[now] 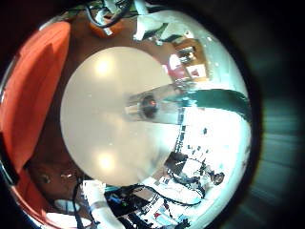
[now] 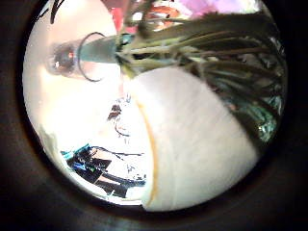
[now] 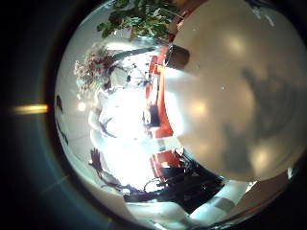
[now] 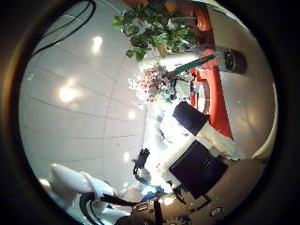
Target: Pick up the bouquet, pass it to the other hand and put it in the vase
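Note:
The left thumb side palm view shows the bouquet's stems (image 2: 197, 48) close against my left hand's finger (image 2: 192, 135), their ends at the mouth of the clear glass vase (image 2: 82, 56). In the left little finger side palm view the vase (image 1: 148, 105) stands on the round table (image 1: 95, 124) with a stem (image 1: 214, 95) running into it. In the right thumb side palm view the bouquet (image 4: 155, 84) leans with its stems towards the vase (image 4: 230, 61), away from my right hand (image 4: 202, 155), whose finger is straight and holds nothing.
An orange seat (image 1: 33, 95) stands beside the round table. It also shows in the right little finger side palm view (image 3: 165, 110), along with the table top (image 3: 240, 96). A leafy plant (image 4: 159, 28) is behind the bouquet.

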Controlling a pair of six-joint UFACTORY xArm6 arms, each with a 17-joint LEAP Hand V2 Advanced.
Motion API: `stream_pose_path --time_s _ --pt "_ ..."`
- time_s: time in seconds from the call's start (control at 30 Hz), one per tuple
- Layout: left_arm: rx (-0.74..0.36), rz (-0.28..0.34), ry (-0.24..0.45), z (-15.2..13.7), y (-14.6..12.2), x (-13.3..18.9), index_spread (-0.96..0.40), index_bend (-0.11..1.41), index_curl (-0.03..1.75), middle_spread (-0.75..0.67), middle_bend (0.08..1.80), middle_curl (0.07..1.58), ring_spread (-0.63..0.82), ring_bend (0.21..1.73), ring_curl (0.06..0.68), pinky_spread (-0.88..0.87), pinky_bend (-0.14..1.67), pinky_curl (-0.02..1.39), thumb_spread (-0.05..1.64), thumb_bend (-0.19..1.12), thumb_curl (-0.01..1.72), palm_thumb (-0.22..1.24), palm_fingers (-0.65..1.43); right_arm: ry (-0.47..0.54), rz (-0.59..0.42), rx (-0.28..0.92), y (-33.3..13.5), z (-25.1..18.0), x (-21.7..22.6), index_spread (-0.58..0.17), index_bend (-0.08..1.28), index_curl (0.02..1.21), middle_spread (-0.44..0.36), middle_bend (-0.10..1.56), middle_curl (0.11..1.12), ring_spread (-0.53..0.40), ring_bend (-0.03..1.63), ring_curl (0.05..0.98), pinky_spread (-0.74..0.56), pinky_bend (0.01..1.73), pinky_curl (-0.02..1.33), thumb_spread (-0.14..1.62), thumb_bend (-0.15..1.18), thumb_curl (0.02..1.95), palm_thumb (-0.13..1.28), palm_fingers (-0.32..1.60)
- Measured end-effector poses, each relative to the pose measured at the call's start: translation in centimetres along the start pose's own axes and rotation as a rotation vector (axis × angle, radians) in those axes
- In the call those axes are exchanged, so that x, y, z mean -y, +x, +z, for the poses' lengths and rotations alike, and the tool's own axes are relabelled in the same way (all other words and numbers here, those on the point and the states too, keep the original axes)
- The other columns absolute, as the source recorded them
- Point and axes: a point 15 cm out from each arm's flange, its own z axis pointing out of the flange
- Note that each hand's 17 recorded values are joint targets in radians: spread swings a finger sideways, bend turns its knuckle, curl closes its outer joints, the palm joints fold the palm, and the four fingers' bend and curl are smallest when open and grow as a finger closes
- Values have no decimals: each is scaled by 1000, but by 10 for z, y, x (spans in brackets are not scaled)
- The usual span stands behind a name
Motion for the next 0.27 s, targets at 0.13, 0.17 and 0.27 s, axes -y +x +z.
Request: stream_pose_path --time_s 0.13,0.17,0.27 --pt "126 -33 -39 11 6 -1 148 176 335 604 149 211 707 425 142 655 178 305 884 -32 339 120 -104 -18 -4 -14 6 -2 -6 -416 197 398 -81 208 353 -18 496 184 423 350 181 1029 -21 527 790 486" --pt "158 -37 -54 17 8 -2 147 180 336 604 147 205 707 425 144 649 178 301 888 -31 338 121 -97 -22 -10 -19 7 -2 -8 -416 195 399 -81 209 354 -22 493 183 424 348 180 1029 -21 527 790 489" --pt "261 -39 -76 25 14 -4 146 180 337 603 151 192 705 419 149 642 183 294 893 -29 337 131 -85 -24 -9 -16 8 -1 -9 -417 195 400 -82 204 356 -27 488 181 425 341 178 1033 -22 525 787 493"
